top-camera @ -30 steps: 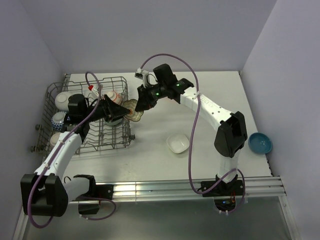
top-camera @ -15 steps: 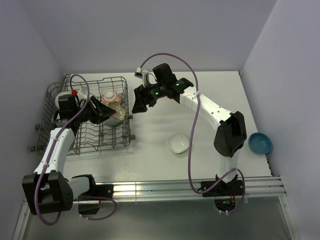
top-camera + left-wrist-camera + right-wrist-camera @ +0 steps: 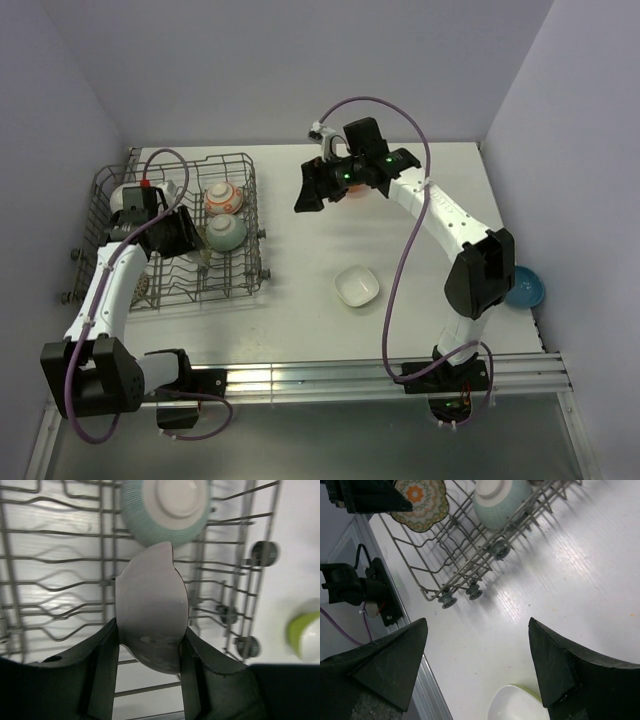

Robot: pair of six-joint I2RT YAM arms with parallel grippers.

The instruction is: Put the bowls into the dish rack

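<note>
Left wrist view: the left gripper point(image 3: 149, 645) is clamped on the scalloped bowl point(image 3: 417, 500), one finger on each side of it. The bowl stands on edge above the wires of the dish rack point(image 3: 110, 182). Only its shadowed back shows here, while the right wrist view catches its orange and green pattern.

Just beyond the held bowl, a pale green bowl point(image 3: 227, 232) leans among the tines with its foot turned towards the left wrist camera. It is the nearest thing ahead of the scalloped bowl. A red-orange patterned bowl point(image 3: 224, 197) sits farther back in the rack. A white bowl point(image 3: 125, 198) sits by the rack's left side, partly hidden by the left arm.

The rack fills the far-left corner of the worktop point(image 3: 300, 335). The right gripper point(image 3: 477, 630) hangs over bare surface beside the rack's right side, fingers spread wide with nothing between them.

A square white bowl point(image 3: 357, 286) lies near the middle of the worktop, well apart from the rack. A blue bowl point(image 3: 525, 288) rests at the right edge, partly behind the right arm's elbow.

The worktop is white and glossy, with a metal rail point(image 3: 330, 378) along its near edge. Pale lilac walls point(image 3: 300, 70) close it in on three sides.
</note>
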